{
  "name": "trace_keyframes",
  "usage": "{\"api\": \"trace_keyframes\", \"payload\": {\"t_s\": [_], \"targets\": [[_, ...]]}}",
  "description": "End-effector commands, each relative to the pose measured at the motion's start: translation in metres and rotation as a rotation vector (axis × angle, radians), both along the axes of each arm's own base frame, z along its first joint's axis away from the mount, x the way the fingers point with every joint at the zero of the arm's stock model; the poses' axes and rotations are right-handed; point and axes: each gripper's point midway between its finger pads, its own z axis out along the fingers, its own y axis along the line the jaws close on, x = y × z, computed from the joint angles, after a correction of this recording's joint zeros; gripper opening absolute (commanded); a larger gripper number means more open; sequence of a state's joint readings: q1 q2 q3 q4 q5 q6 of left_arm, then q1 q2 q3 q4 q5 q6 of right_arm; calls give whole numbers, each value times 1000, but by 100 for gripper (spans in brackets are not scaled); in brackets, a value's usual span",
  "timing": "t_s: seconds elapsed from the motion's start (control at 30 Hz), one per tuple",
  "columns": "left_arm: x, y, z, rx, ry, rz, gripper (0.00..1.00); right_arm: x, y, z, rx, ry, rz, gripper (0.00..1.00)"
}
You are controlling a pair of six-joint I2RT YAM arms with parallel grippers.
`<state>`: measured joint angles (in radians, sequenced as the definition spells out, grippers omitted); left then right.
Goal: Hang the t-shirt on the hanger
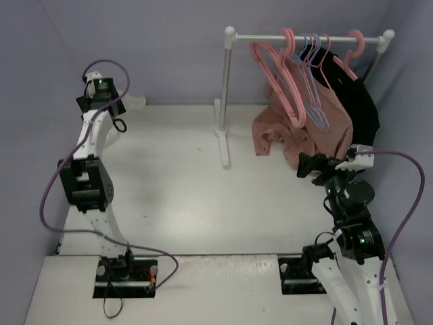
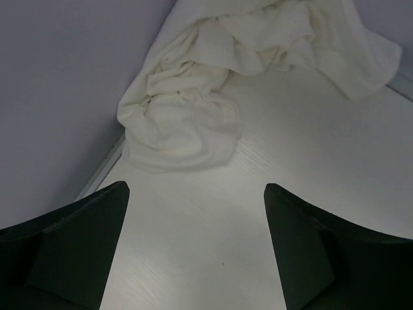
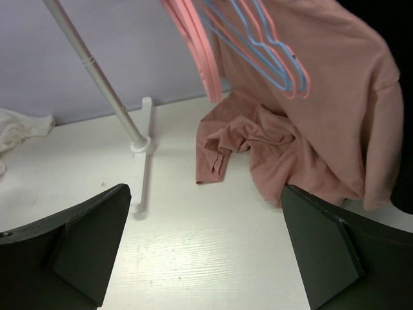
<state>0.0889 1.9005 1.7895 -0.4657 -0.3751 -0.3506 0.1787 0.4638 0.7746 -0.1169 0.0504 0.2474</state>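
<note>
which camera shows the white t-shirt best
The left wrist view: the t-shirt lies crumpled, large and close. The top view shows a sliver behind the left arm; the right wrist, one edge.

I'm seeing the t-shirt (image 2: 193, 110) running off the top edge of the left wrist view, so crumpled that its print is folding out of sight. From above, the left arm (image 1: 91, 145) is covering nearly all of it. The hanger (image 3: 266, 50) is losing its hook past the right wrist view's top edge, and the black garment (image 3: 393, 26) is getting cut off by the right edge.
</note>
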Motion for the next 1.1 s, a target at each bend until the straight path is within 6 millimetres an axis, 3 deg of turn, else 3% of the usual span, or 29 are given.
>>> {"api": "trace_keyframes", "payload": {"t_s": [0.0,0.1,0.27,0.43,0.53,0.67,0.77,0.8,0.9,0.93,1.0,1.07], "targets": [[36,22,-37,42,79,53,82,7,20,9,25,-41,94,100],[47,36,-93,-7,168,88,82,11,26,-1,27,-8,121,100],[65,46,-125,-36,181,95,82,12,36,-13,30,24,176,100],[72,60,-140,-6,196,126,78,10,42,-17,42,37,206,100],[76,63,-156,-6,220,114,58,9,44,-17,49,39,216,100],[64,55,-180,-46,284,92,18,6,45,-12,63,26,223,100],[61,46,-169,-67,281,52,0,9,44,-11,60,30,217,100],[60,43,-166,-62,285,34,0,10,44,-11,58,34,217,100],[71,10,-80,60,201,-101,0,16,46,-1,42,31,224,100],[71,10,-50,73,145,-96,0,16,46,-1,40,30,224,100],[57,-37,70,198,-18,-215,0,23,47,11,34,24,227,100],[28,-79,152,256,-152,-281,0,27,50,22,38,9,237,100]]}}
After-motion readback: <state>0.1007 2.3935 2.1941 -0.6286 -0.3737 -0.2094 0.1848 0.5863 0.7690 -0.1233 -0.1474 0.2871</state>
